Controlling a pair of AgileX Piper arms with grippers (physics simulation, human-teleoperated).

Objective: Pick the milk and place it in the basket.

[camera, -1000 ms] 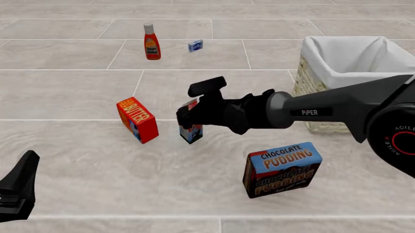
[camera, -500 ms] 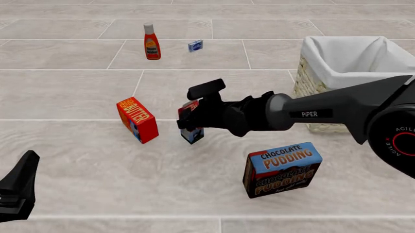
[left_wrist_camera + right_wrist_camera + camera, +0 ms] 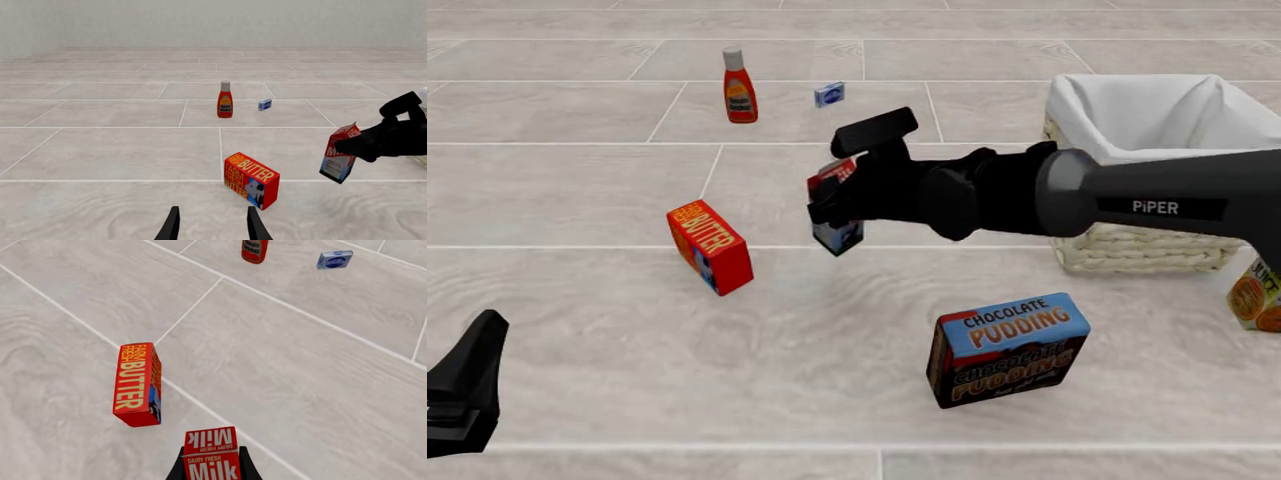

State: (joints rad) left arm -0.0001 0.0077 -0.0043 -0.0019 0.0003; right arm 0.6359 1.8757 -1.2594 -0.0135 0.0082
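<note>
Red-and-white milk (image 3: 833, 208) clamped in right claw (image 3: 843, 205), clear of the surface; basket (image 3: 1134, 140) drop pending. Left claw (image 3: 212, 226) parted, empty.

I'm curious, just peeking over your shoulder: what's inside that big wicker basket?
In the front view, the basket shows only white cloth lining inside; no items are visible. The right arm crosses in front and hides its near part, so that corner can't be checked.
</note>
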